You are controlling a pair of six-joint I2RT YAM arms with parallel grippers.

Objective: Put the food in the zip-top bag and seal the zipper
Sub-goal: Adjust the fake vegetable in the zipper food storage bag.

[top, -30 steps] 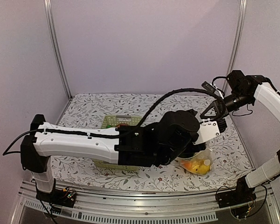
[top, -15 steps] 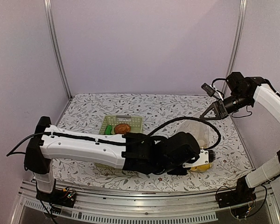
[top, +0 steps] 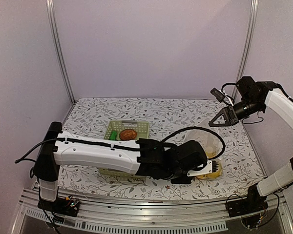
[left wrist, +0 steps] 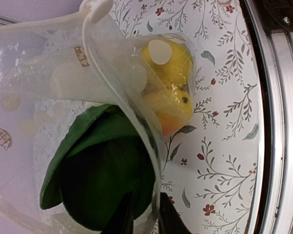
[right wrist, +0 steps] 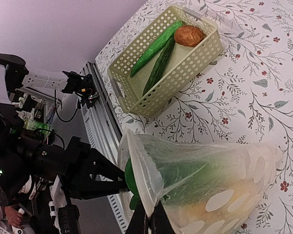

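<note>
The zip-top bag stands open at the right of the table, its dotted film pulled up by my right gripper, which is shut on the top edge by the zipper. In the bag lie yellow food, an orange piece and a large green piece. My left gripper is low at the bag's near side. Its two fingers stand close on either side of the bag's rim, one inside by the green piece, one outside.
A pale green lattice basket sits left of the bag, holding a reddish-brown piece and long green vegetables. The left arm lies across the front of the table. The metal rail runs along the near edge.
The left arm has dropped from above the bag to its near edge, and its jaws have narrowed from wide open onto the rim. The right gripper has kept its hold.
</note>
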